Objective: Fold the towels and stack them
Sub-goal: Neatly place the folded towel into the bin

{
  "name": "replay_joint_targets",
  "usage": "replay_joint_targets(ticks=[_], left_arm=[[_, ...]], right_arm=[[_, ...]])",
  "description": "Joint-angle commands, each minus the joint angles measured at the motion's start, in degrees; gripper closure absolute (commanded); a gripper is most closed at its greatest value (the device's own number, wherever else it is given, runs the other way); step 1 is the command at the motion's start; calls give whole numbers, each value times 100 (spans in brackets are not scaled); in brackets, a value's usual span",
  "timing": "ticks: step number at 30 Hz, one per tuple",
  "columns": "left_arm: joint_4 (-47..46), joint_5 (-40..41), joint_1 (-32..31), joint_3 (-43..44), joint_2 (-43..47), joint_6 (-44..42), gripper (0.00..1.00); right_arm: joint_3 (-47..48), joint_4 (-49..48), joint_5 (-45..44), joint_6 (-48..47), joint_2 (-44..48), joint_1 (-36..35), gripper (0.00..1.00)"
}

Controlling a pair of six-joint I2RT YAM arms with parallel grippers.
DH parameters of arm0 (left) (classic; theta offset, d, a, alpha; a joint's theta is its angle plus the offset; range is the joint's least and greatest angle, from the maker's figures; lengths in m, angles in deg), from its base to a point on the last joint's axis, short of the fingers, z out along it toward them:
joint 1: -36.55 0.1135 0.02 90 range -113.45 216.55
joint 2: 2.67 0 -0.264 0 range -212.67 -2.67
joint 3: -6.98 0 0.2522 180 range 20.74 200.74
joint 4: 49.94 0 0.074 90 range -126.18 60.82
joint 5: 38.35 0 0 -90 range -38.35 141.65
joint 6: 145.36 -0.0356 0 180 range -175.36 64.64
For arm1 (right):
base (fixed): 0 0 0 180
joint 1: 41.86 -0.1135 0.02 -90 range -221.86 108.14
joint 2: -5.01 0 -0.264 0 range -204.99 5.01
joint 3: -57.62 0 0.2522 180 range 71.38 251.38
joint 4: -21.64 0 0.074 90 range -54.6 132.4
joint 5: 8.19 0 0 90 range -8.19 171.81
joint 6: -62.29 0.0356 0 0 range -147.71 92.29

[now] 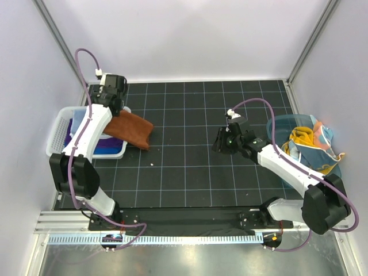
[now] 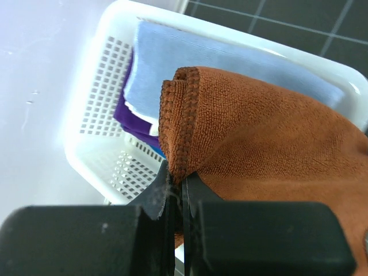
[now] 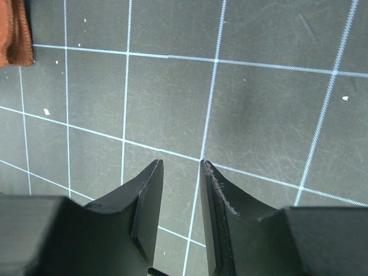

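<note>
At white basket (image 1: 57, 131) rim, our left gripper (image 2: 175, 185) pinches rust-brown towel (image 2: 259, 144) hem; our right gripper (image 3: 181, 172) slightly parted, empty, above grid mat (image 3: 259, 115).

Overhead from behind, left wrist close over basket (image 2: 92, 115), right wrist near mat (image 3: 259, 115), rust towel (image 1: 131, 129) in all

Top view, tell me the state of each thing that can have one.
rust brown towel, folded, pinched at its edge, partly over the white basket.
left gripper, shut on the rust brown towel.
right gripper, open, empty.
white basket, holding folded towels.
teal tub, heaped with unfolded towels.
</note>
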Motion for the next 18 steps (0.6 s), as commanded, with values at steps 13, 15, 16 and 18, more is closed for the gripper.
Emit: replay_joint_targets(ticks=[13, 15, 16, 18], left_arm=[[-1411, 45, 820, 12, 185, -756, 100], [-1516, 46, 881, -23, 203, -756, 100], [-1569, 63, 899, -49, 194, -765, 100], [-1657, 72, 917, -49, 194, -774, 100]], right_arm=[[511, -161, 210, -78, -307, -82, 62], [590, -153, 227, -78, -342, -108, 63], [617, -153, 236, -69, -351, -117, 62], [687, -161, 245, -60, -403, -161, 63]])
